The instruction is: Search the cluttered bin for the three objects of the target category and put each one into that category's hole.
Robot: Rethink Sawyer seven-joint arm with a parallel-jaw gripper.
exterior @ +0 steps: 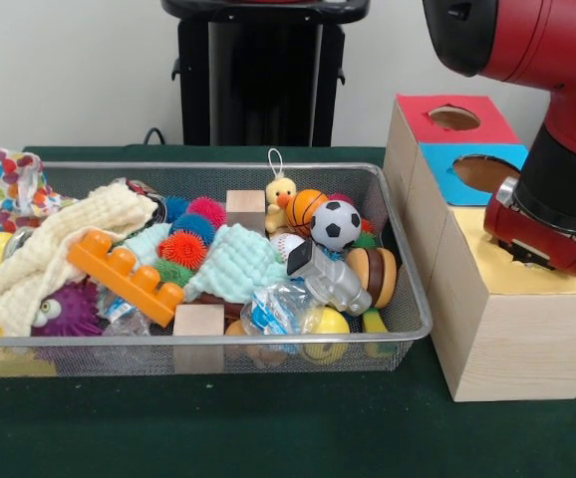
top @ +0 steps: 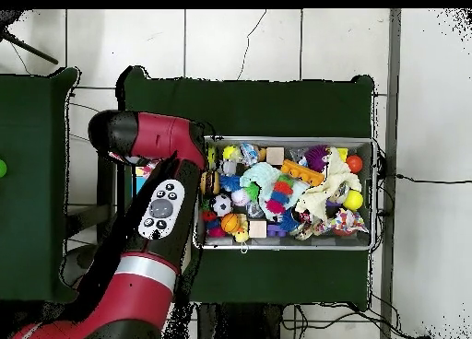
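The wire mesh bin [exterior: 218, 167] stands on the green table, full of toys; it also shows in the overhead view [top: 286, 140]. One white polka-dot fabric piece [exterior: 17, 187] hangs at the bin's far left corner, and it shows at the bin's lower right in the overhead view [top: 348, 223]. No other dotted pieces show. The pale wood-grain box [exterior: 507, 339] with the yellow surround [exterior: 477, 249] stands right of the bin. My gripper [exterior: 529, 255] is down through the hole in this yellow top, hidden under the red wrist. The hole itself is covered by it.
The red-surrounded hole [exterior: 454, 118] and the blue-surrounded hole [exterior: 485, 171] lie behind the yellow box. In the bin lie a cream waffle cloth [exterior: 44, 254], a mint cloth [exterior: 233, 261], an orange brick [exterior: 124, 274], a soccer ball [exterior: 336, 223] and a toy duck [exterior: 280, 199].
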